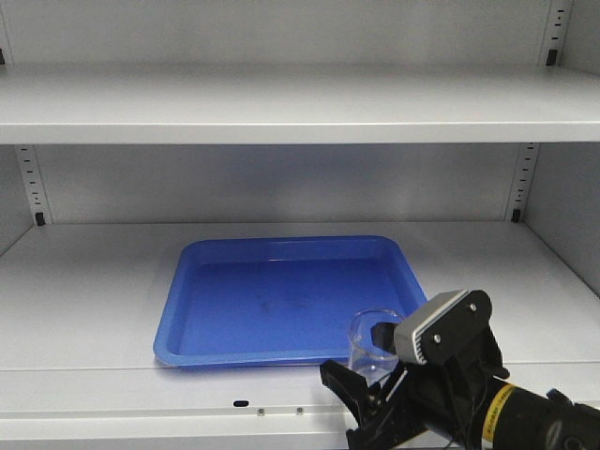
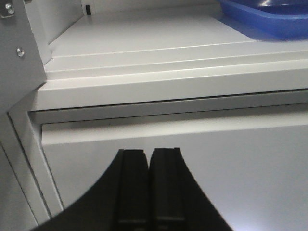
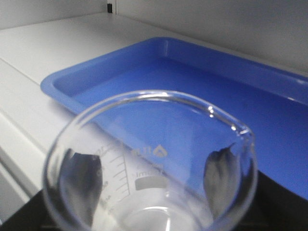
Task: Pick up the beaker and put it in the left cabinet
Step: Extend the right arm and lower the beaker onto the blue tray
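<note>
Black right arm, grey screwed wrist block, yellow band, black jaws.

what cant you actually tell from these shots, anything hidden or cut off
- Beaker base: front view, hidden behind the right gripper; right wrist view, cut off by the bottom edge.
- Beaker's printed markings: right wrist view, too blurred to read.
- Blue tray: left wrist view, mostly cut off at the top-right corner.
- Left gripper: absent from the front view.

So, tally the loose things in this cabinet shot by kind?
Clear glass beaker, held in the right tool: 1
Blue plastic tray on the lower shelf: 1
Total: 2
</note>
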Motion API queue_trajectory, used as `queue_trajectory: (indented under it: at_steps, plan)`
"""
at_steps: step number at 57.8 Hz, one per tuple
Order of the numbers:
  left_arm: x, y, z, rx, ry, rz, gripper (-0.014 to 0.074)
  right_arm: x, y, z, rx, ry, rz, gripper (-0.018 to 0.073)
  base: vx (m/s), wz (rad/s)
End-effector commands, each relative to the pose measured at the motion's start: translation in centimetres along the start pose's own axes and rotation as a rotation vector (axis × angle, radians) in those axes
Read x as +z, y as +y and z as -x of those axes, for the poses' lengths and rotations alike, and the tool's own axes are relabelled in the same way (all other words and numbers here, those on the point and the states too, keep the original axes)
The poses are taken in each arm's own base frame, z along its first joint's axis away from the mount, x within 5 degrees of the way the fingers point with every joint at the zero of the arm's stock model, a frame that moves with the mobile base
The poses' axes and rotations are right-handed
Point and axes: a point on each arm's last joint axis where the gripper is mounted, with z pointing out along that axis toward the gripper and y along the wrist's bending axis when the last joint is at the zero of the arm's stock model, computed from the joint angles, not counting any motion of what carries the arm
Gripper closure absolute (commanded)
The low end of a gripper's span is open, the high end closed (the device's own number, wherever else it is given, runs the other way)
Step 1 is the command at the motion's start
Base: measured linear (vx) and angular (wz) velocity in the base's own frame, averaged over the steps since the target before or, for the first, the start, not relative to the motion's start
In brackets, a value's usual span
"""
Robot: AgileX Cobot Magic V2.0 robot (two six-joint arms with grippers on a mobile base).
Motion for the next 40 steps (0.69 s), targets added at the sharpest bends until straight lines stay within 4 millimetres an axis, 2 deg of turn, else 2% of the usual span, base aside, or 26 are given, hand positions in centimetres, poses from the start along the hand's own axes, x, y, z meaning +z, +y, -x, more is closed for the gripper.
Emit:
queue_trajectory:
  at_steps: [1, 10, 16, 34, 40]
  plan:
    - [-0.3, -0.1, 1.1, -0.009, -0.104, -0.016, 0.0593, -0.4, -0.5, 4.6, 0.029, -0.187, -0.017, 0.0351, 0.01, -0.02]
    - [-0.3, -0.1, 1.1, -0.009, -0.104, -0.016, 0.0593, 1.2, -2.2, 7.8, 0.026, -0.169, -0.112, 0.0351, 0.0, -0.01]
    - [-0.3, -0.1, 1.1, -0.009, -0.104, -0.016, 0.0593, 3.3, -3.0, 8.7, 0.022, -0.165, -0.127, 0.0351, 0.0, 0.0]
    - [-0.3, -0.1, 1.1, -0.009, -0.104, -0.016, 0.0593, 11.9, -5.3, 6.5, -0.036, -0.121, -0.116, 0.0349, 0.0, 0.0]
    - [-0.3, -0.1, 1.1, -0.009, -0.104, -0.016, 0.0593, 13.8, -5.8, 6.1, -0.035, -0.124, -0.116, 0.0348, 0.0, 0.0]
